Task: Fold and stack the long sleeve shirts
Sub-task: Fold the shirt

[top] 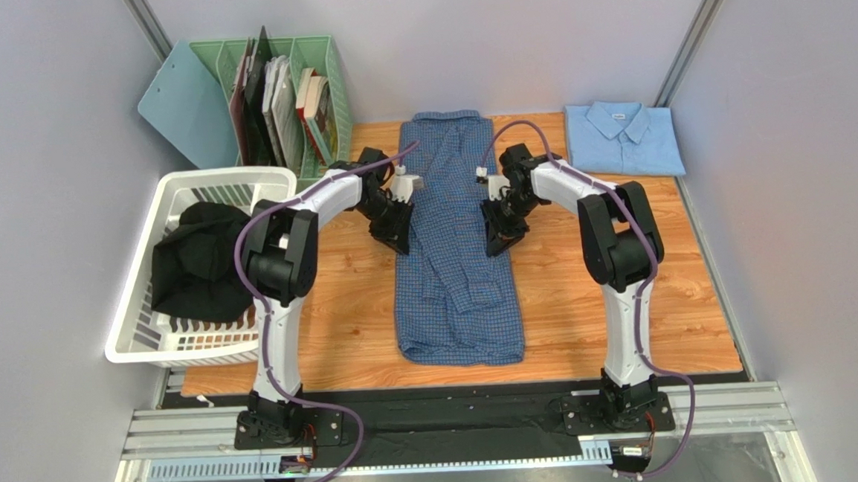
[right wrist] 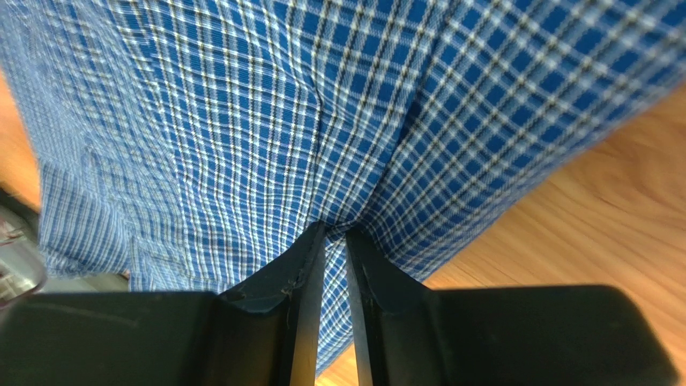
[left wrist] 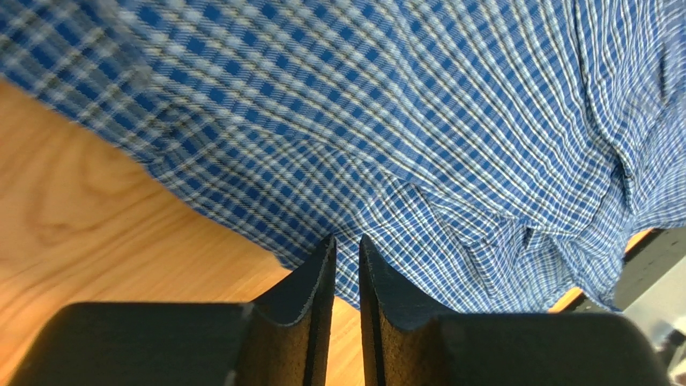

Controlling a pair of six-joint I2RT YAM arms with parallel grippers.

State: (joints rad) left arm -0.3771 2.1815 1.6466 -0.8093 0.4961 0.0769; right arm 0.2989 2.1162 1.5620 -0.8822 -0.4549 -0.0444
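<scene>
The mid-blue checked button shirt (top: 459, 295) lies flat down the middle of the wooden table (top: 337, 314). Its long axis runs from the collar at the upper centre of the overhead frame to the hem at the lower centre, and the sleeves are laid inward over the body. The left gripper (top: 397, 230) sits on the shirt's left edge and the right gripper (top: 498, 235) on its right edge. They are level with each other and somewhat above the garment's midpoint, so each arm is nearest its own side. In both wrist views the black fingers (left wrist: 310, 281) are drawn to a narrow slit with checked cloth under the tips, and neither has clearly pinched a fold of the edge yet. The hem half stretches toward the bottom of the frame, so a crosswise fold would likely carry one end over the other along that axis. The plain pale sky-blue collared shirt (top: 623, 137) rests folded at the upper right, well apart, and is probably the stack's base.
</scene>
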